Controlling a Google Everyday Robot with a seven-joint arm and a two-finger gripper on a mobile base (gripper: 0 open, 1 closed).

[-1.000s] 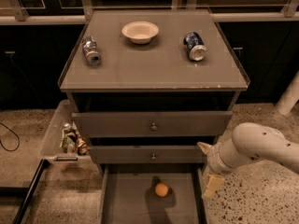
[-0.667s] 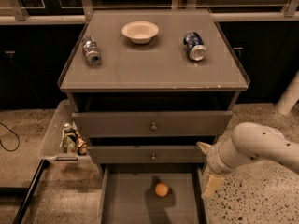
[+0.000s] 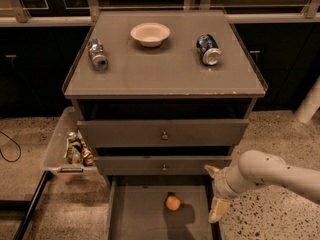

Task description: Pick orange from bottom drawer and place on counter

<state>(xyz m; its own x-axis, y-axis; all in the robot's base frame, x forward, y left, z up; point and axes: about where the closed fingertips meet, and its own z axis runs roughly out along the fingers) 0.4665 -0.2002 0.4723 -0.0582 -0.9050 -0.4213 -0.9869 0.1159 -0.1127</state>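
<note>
The orange lies on the floor of the open bottom drawer, near its middle and toward the back. My gripper is at the drawer's right wall, to the right of the orange and apart from it. Its two pale fingers are spread, open and empty, one fingertip up by the middle drawer front and the other lower down. The counter is the flat grey-brown top of the cabinet above.
On the counter stand a pale bowl, a silver can on its side at left and a blue can on its side at right. Two knobbed drawers sit above the bottom one. A clear bin with items hangs at the cabinet's left.
</note>
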